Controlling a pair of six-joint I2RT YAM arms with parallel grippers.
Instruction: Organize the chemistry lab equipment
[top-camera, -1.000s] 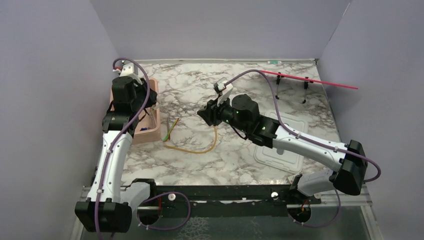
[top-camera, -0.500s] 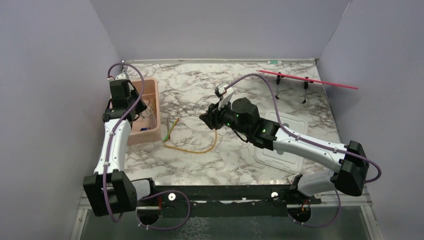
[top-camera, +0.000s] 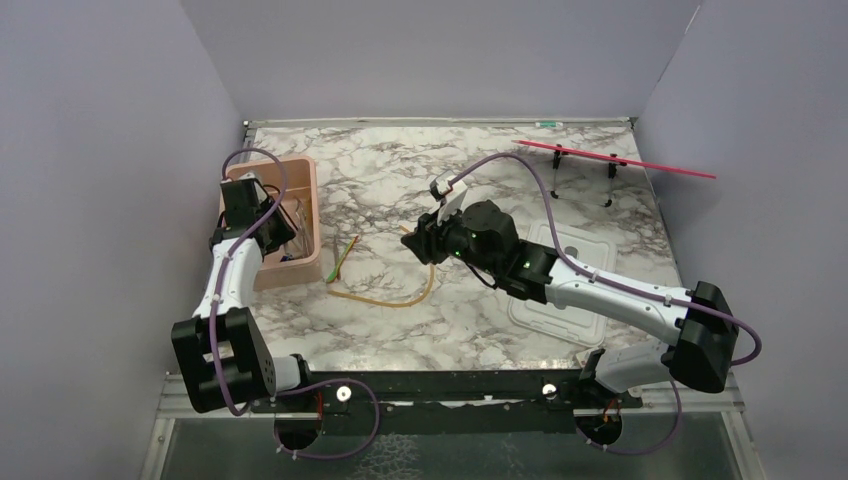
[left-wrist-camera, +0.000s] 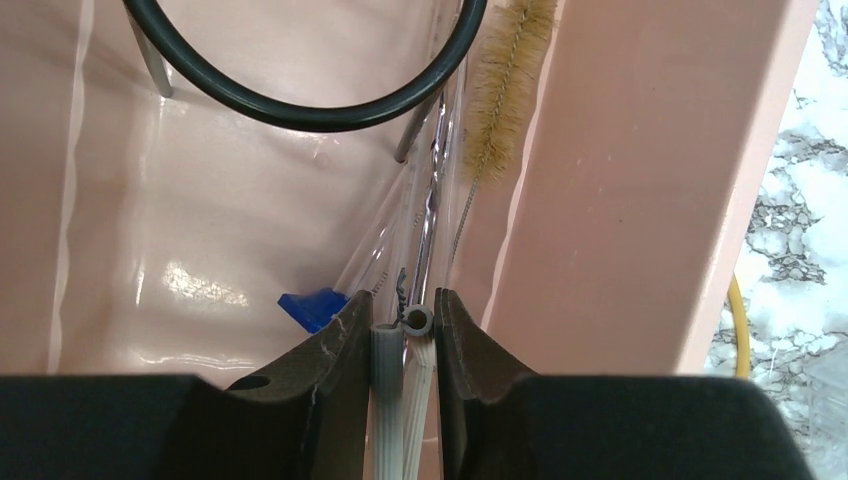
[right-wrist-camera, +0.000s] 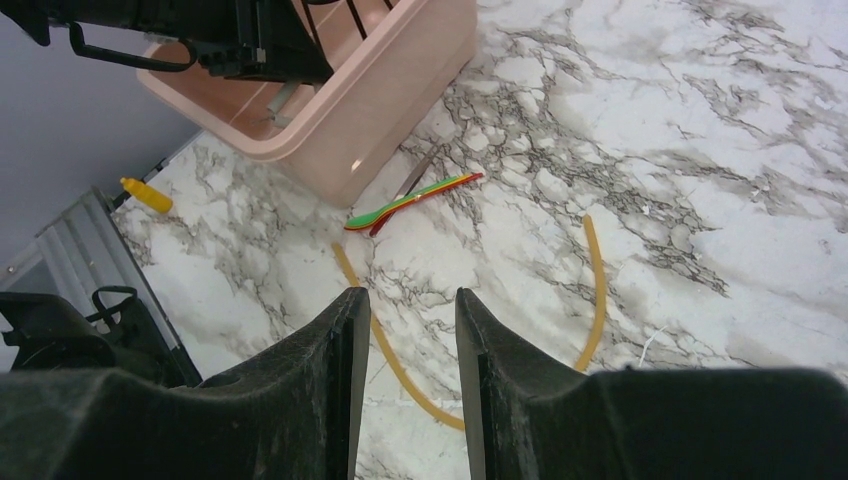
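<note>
Inside the pink tub (left-wrist-camera: 620, 150) lie a black wire ring (left-wrist-camera: 310, 118), a bristle brush (left-wrist-camera: 500, 90) and a blue cap (left-wrist-camera: 312, 305); the left gripper (left-wrist-camera: 402, 335) pinches a grey tube (left-wrist-camera: 385, 400) there. Outside, the right gripper (right-wrist-camera: 405, 350) hangs parted and empty above the amber tubing (right-wrist-camera: 597, 290).

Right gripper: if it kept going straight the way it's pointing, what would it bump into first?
Most likely the pink tub or the left arm reaching into it, across the marble table from the open right gripper; depth is hard to judge.
</note>
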